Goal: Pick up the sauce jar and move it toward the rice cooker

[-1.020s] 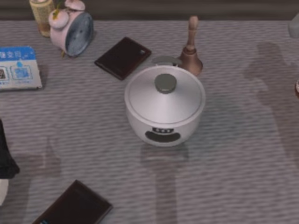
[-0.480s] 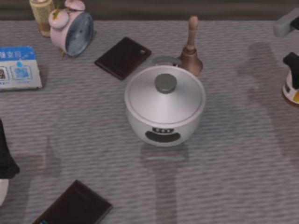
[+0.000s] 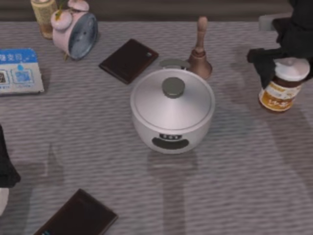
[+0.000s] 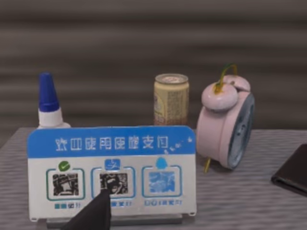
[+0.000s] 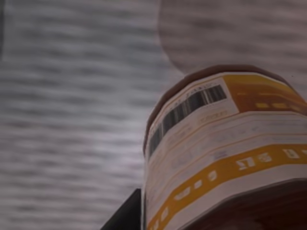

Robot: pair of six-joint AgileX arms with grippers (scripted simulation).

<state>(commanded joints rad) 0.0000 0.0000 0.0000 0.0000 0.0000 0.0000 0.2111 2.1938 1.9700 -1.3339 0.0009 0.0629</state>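
1. The right gripper [image 3: 286, 61] was clamped on the small brown-filled, white-lidded sauce jar [image 3: 281, 85] with the cream-and-orange label.
2. The large white-silver domed rice cooker [image 3: 172, 110] stood well to its left.
3. The left arm sat parked at the table's left edge.

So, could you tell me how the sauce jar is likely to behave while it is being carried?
The sauce jar looks rigid and probably glass, so fragile if dropped. Its smooth round body might slip in the right gripper. Full of dark sauce, it is likely heavy for its size.
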